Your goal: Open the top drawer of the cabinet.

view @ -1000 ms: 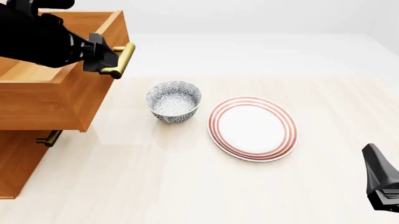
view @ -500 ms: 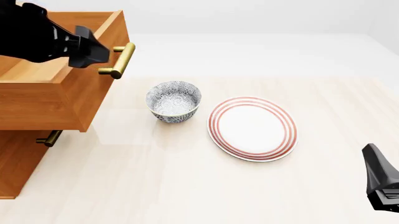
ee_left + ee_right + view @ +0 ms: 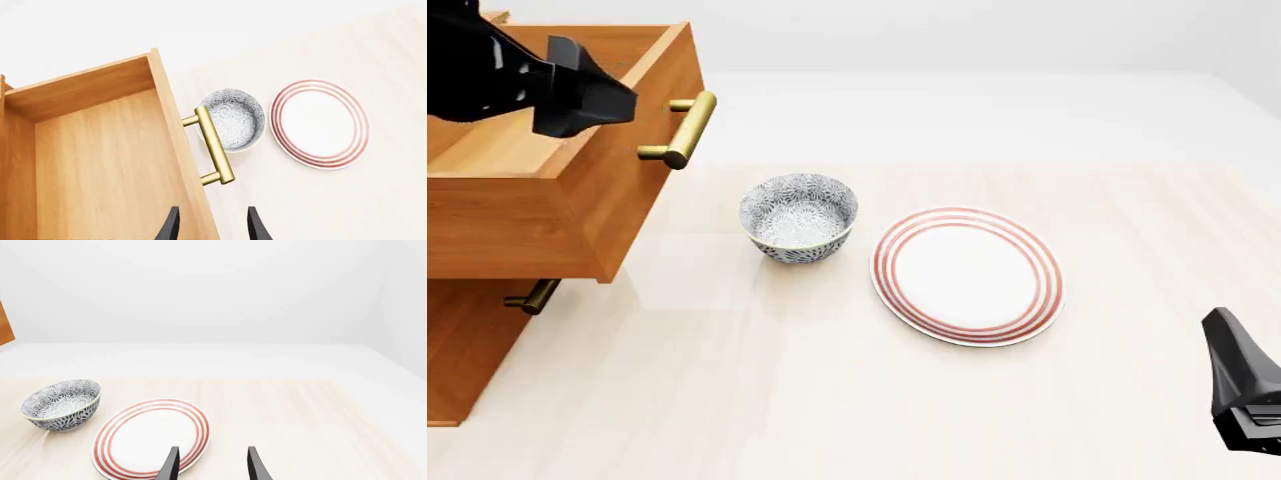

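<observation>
The cabinet (image 3: 467, 350) stands at the table's left edge. Its top drawer (image 3: 614, 210) is pulled far out, and the left wrist view looks down into the bare wooden inside of the drawer (image 3: 100, 165). The brass bar handle (image 3: 681, 128) on its front is free, also seen as the handle (image 3: 213, 145). My left gripper (image 3: 607, 100) hovers above the drawer's open box, left of the handle and apart from it. In its wrist view the left gripper (image 3: 211, 227) is open and straddles the drawer's front wall. My right gripper (image 3: 212, 466) is open and holds nothing, low at the front right.
A patterned blue-grey bowl (image 3: 799, 216) sits just right of the drawer front, beside a white plate (image 3: 968, 274) with red rings. A lower drawer's brass handle (image 3: 531, 297) pokes out under the open drawer. The right arm (image 3: 1244, 385) rests at the table's near right corner.
My left gripper has come off the brass handle and drawn back up and to the left over the drawer. The drawer and the right arm have stayed still.
</observation>
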`<control>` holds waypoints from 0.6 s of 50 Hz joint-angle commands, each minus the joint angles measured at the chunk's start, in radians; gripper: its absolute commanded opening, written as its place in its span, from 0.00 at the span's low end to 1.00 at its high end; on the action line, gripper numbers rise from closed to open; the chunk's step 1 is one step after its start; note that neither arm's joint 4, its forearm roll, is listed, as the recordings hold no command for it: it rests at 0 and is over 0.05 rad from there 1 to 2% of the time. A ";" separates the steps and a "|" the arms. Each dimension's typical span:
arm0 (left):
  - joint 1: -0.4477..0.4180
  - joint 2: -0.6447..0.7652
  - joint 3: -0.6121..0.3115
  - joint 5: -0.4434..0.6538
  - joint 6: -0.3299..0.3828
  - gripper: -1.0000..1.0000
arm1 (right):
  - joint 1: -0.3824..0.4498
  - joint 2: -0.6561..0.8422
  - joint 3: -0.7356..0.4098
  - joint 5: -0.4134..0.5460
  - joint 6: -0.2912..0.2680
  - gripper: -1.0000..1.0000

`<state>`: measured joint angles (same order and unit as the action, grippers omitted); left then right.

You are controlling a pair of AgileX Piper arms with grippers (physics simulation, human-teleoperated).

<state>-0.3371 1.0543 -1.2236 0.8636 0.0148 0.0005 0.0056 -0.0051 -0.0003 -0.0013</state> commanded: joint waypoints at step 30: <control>0.010 -0.196 0.030 0.014 0.060 1.00 | 0.000 -0.001 0.001 0.000 0.000 1.00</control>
<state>-0.3322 0.9041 -1.1976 0.8718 0.0556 0.0005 0.0056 -0.0051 -0.0003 -0.0014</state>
